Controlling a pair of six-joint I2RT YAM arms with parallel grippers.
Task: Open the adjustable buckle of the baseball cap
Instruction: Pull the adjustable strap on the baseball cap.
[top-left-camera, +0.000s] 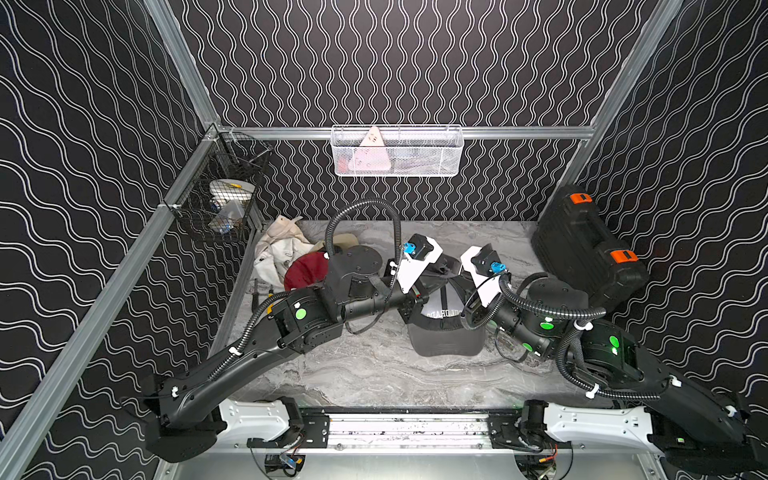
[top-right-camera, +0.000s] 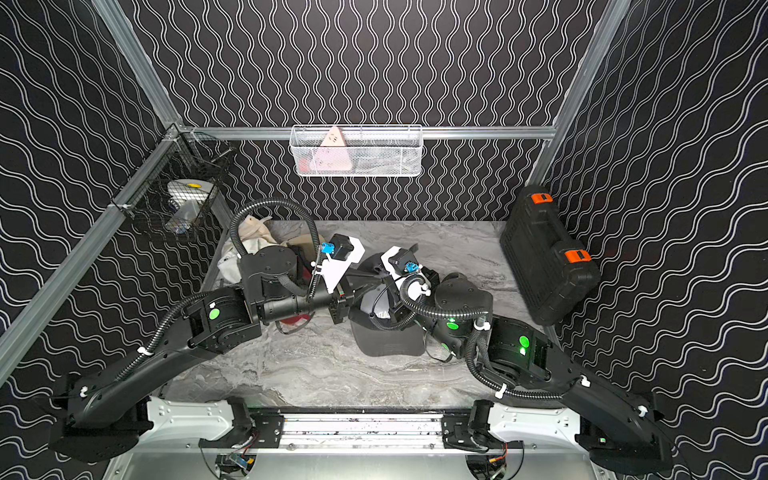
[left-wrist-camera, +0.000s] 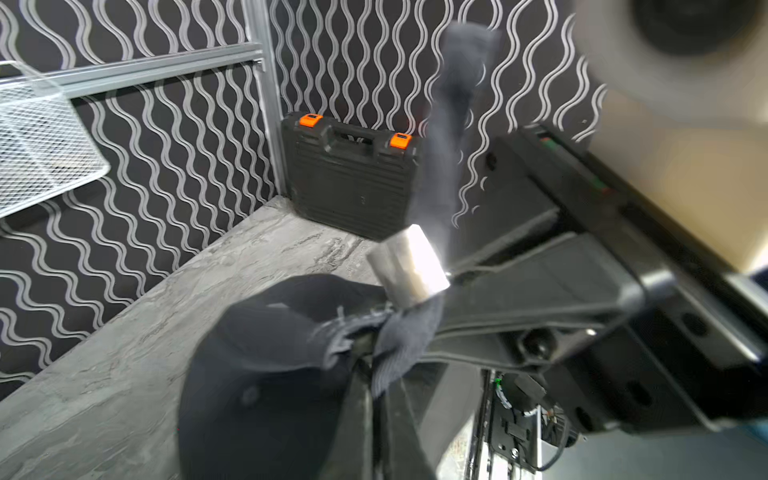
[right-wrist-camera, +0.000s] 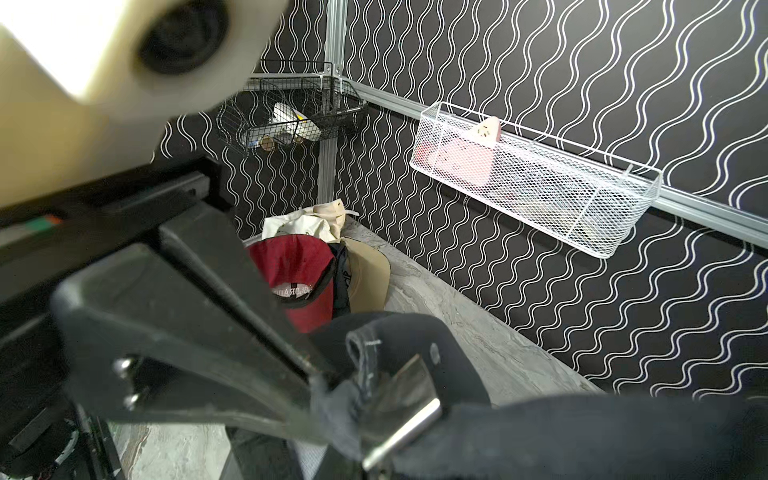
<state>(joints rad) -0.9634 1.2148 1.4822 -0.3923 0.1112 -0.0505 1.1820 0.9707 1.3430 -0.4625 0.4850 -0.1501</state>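
A dark grey baseball cap (top-left-camera: 446, 336) lies mid-table with its brim toward the front, seen in both top views (top-right-camera: 386, 340). Both grippers meet at its rear opening. In the left wrist view the shiny metal buckle (left-wrist-camera: 409, 266) stands just above my left gripper (left-wrist-camera: 368, 357), which is shut on the grey strap fabric beside it. The strap's free end (left-wrist-camera: 453, 124) rises blurred from the buckle. In the right wrist view the buckle (right-wrist-camera: 409, 399) sits close to my right gripper (right-wrist-camera: 345, 453), shut on the strap at the buckle. From above, the left gripper (top-left-camera: 442, 272) and right gripper (top-left-camera: 455, 272) almost touch.
A red cap (top-left-camera: 303, 270), a tan cap and a cream cloth (top-left-camera: 278, 245) are piled at the back left. A black tool case (top-left-camera: 582, 249) leans at the right wall. A white wire basket (top-left-camera: 397, 151) and a black mesh basket (top-left-camera: 224, 195) hang on the rails.
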